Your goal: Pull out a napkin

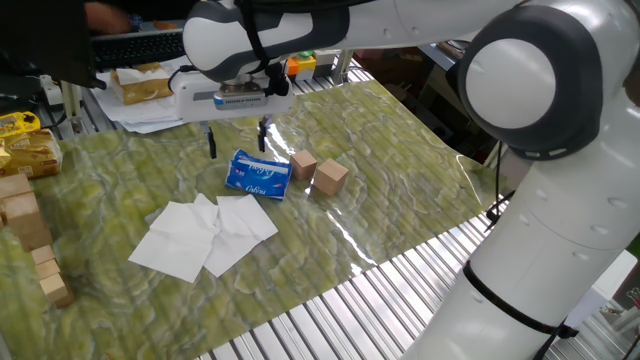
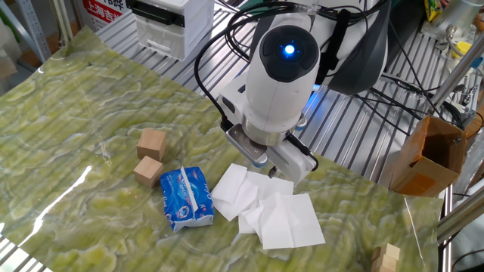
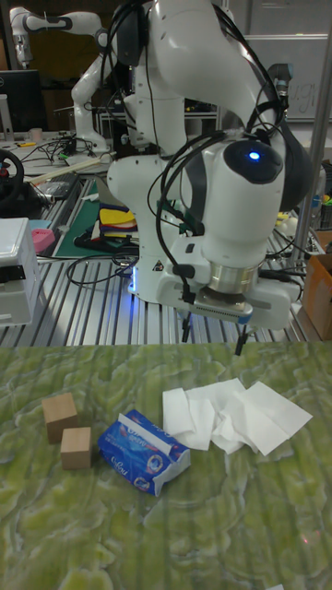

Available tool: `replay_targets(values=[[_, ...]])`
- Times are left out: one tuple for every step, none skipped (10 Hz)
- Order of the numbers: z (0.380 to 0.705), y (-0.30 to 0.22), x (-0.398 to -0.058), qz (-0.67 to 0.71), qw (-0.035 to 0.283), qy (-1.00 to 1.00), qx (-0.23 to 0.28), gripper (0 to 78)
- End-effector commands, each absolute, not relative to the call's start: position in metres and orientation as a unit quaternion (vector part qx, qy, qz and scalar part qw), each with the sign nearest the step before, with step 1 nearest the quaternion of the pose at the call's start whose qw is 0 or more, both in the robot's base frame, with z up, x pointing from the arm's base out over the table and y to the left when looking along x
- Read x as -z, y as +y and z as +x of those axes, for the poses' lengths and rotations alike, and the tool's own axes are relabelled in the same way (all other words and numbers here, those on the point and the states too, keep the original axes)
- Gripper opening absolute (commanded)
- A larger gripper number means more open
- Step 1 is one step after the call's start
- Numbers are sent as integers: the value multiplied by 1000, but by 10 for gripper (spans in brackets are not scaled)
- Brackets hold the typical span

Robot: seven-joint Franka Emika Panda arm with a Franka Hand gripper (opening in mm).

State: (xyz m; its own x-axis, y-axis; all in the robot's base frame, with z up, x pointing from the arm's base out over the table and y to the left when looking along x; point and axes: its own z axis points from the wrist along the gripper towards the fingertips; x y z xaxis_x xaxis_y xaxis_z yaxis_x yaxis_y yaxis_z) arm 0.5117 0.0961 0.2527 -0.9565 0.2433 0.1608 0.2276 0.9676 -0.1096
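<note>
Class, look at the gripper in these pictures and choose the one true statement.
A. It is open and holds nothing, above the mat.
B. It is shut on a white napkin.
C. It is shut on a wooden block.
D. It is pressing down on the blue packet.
A: the gripper has its fingers spread apart with nothing between them, while the napkins lie flat on the mat beside the blue packet.

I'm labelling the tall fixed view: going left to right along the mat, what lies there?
Upper wooden block → lower wooden block → blue tissue packet → pile of white napkins, which the open gripper hangs above.
</note>
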Motion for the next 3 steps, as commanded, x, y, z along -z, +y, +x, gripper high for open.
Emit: replay_targets(values=[[566, -4, -228, -34, 72, -996, -31, 775], [566, -6, -228, -33, 72, -996, -31, 775], [564, -15, -230, -28, 73, -996, -30, 775]])
